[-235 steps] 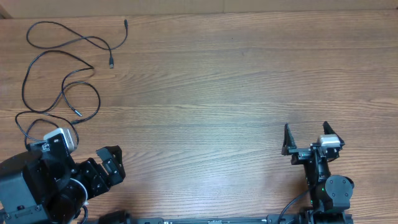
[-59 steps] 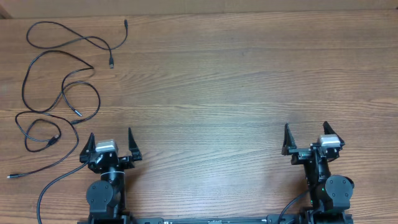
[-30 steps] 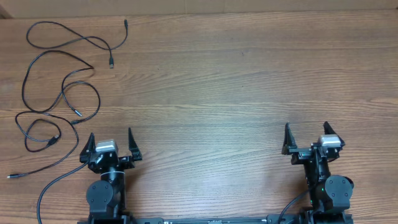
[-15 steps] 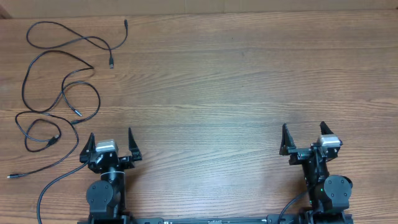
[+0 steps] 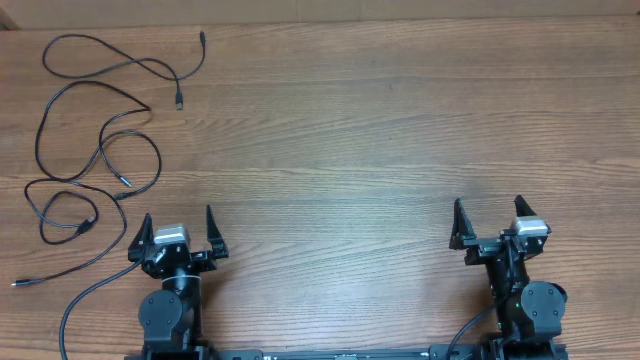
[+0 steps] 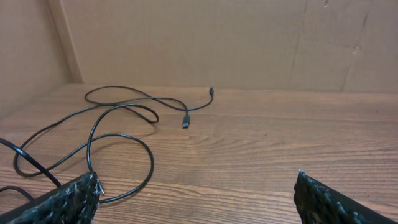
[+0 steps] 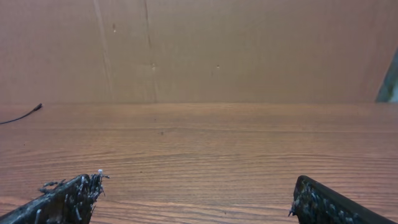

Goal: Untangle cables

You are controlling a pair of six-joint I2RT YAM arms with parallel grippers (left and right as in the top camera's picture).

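The cables (image 5: 85,226) lie spread in loose loops over the far left of the wooden table, from a small knot near the left edge up to two plug ends (image 5: 180,102) at the back. In the left wrist view the cables' (image 6: 186,121) strands curve across the left half, and one loop passes just ahead of the left finger. My left gripper (image 5: 178,214) (image 6: 196,180) stands open at the front, right of the cables, with nothing between its fingers. My right gripper (image 5: 488,204) (image 7: 199,180) stands open at the front right over bare wood. One cable end (image 7: 25,114) shows far to its left.
A brown cardboard wall (image 6: 186,43) closes the back of the table, and another stands on the left side (image 6: 25,56). A thicker black cord (image 5: 70,305) from the left arm curves along the front left corner.
The right gripper has shifted very slightly to the left. Several seconds ago the left arm was swung over the front left corner; it now faces forward. The cables have not moved.
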